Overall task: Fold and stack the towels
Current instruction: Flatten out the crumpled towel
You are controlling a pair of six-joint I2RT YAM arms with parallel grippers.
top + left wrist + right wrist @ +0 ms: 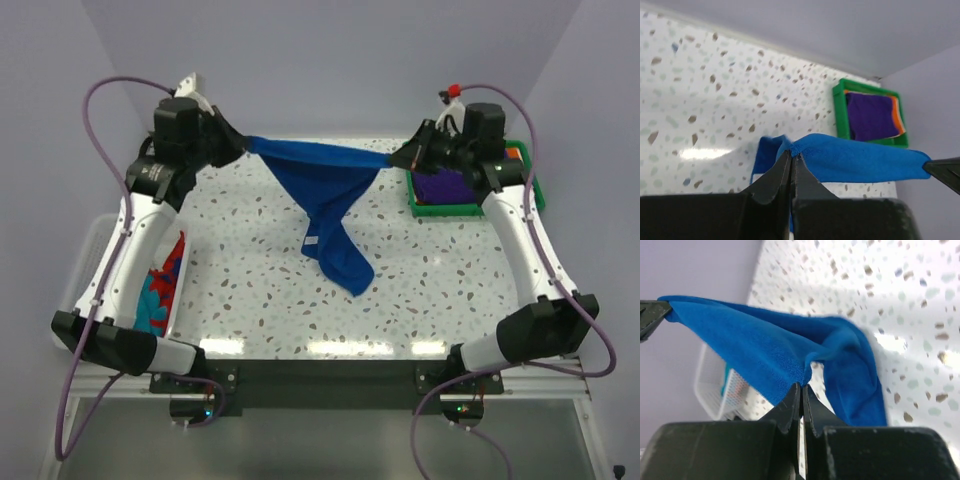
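Note:
A bright blue towel (325, 190) hangs stretched between both arms above the speckled table, its lower part drooping to a point (348, 270). My left gripper (243, 143) is shut on the towel's left corner (792, 150). My right gripper (395, 157) is shut on its right corner (807, 377). A folded dark purple towel (445, 187) lies in the green tray (538, 195), with an orange-edged one under it (899, 120). Red and teal patterned towels (163, 285) sit in the white mesh basket (85, 262) at the left.
The green tray stands at the back right of the table (250, 300), close under the right arm. The white basket hangs off the table's left edge beside the left arm. Pale walls close in the back and sides.

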